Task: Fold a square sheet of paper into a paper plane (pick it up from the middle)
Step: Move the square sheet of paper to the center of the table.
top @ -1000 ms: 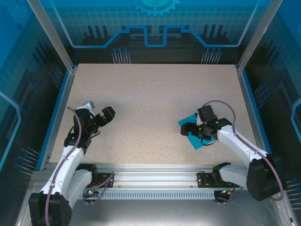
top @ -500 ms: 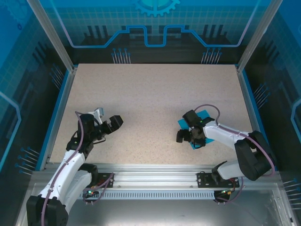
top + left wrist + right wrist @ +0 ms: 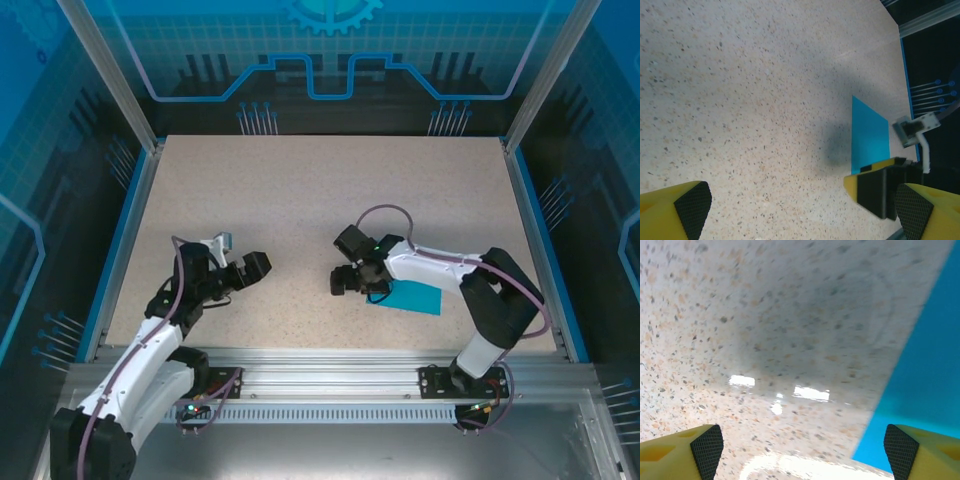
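The teal-blue square sheet of paper (image 3: 412,298) lies flat on the speckled table, right of centre near the front edge. My right gripper (image 3: 350,283) hovers low at the sheet's left end, jaws open. In the right wrist view the paper (image 3: 927,375) runs along the right side, with its edge beside the right finger (image 3: 902,450), and bare table lies between the tips of the right gripper (image 3: 802,447). My left gripper (image 3: 245,268) is open, well left of the paper and pointing toward it. In the left wrist view I see the sheet (image 3: 869,137) ahead, beyond the left gripper (image 3: 800,210). The paper plane is not folded yet.
The table (image 3: 300,190) is edged by blue rails at the left and right, with a metal frame bar (image 3: 330,360) along the near edge. The right arm's yellow-and-black finger (image 3: 880,192) shows in front of the paper's near end in the left wrist view.
The right gripper swept left toward the table's centre, and the paper moved left with it and turned. The left gripper advanced to the right.
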You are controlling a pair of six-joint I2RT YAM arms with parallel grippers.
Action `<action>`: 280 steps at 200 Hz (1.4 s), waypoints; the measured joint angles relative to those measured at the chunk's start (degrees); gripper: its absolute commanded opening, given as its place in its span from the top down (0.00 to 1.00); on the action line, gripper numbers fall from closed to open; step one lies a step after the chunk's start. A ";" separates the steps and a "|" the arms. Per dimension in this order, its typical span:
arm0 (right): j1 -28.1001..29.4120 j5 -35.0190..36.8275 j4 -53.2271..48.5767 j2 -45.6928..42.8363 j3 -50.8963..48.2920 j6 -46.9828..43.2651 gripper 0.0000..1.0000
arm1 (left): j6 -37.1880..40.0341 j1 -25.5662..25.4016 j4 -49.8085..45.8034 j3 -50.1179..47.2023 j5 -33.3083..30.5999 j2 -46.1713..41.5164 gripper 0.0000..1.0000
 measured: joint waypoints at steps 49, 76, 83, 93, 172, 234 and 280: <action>-18.40 3.37 -1.25 -9.27 -6.49 -3.50 0.13 | 0.39 -6.14 1.16 0.13 0.57 5.73 0.01; -22.32 3.04 -1.25 -8.85 -9.38 -5.97 0.13 | 0.59 -10.49 2.78 1.31 0.48 11.74 0.01; -22.29 2.34 -1.18 -8.24 -9.46 -6.67 0.14 | 0.61 -11.23 3.06 1.90 0.42 13.07 0.01; -22.05 1.38 -0.46 -6.99 -9.46 -7.54 0.14 | 0.87 -11.82 3.19 2.69 0.33 14.40 0.02; -8.63 4.11 -1.84 7.48 2.64 -9.70 0.15 | 2.10 -12.28 3.02 3.39 -1.33 14.03 0.01; -1.20 4.00 -2.36 13.14 10.67 -9.51 0.15 | 2.12 -12.28 2.23 3.39 -2.25 10.54 0.02; -0.85 8.11 -9.03 10.40 12.07 -9.84 0.01 | 2.89 -12.28 2.34 3.39 -2.78 10.45 0.02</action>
